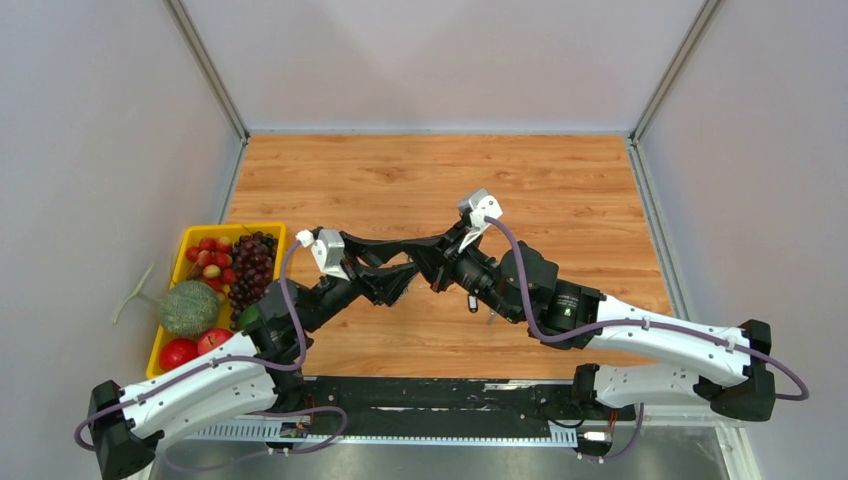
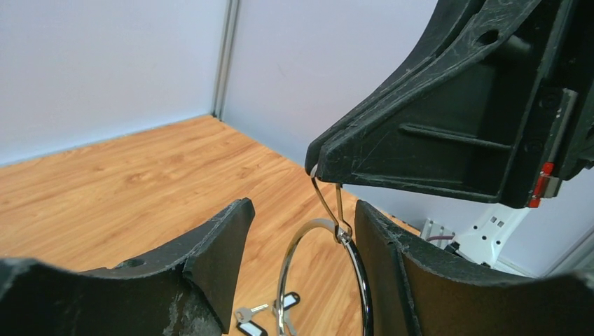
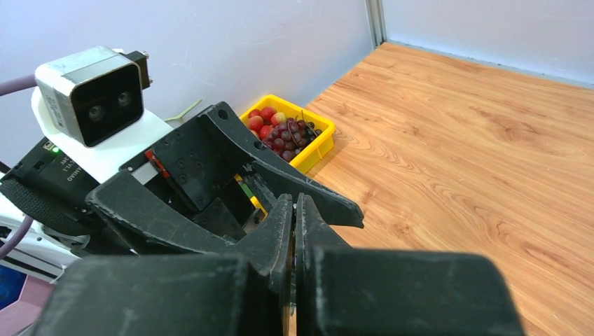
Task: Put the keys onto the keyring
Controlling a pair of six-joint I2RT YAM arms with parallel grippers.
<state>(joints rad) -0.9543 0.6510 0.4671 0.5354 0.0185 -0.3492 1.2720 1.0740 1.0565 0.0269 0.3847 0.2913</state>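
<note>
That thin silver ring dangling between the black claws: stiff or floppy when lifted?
The keyring probably keeps its round shape; the wire looks rigid. Held only by its thin clasp in the right jaws, it likely swings and twists.

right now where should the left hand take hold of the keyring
Grip the upper arc of the keyring, coming level from the left: it hangs upright from the shut right hand, between the fingers of the open left hand.

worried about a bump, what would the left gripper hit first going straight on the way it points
Probably the thin silver wire keyring, hanging between the open fingers of the left gripper; beyond it, the black fingertips of the right gripper pinching its wire loop. Depth unclear.
</note>
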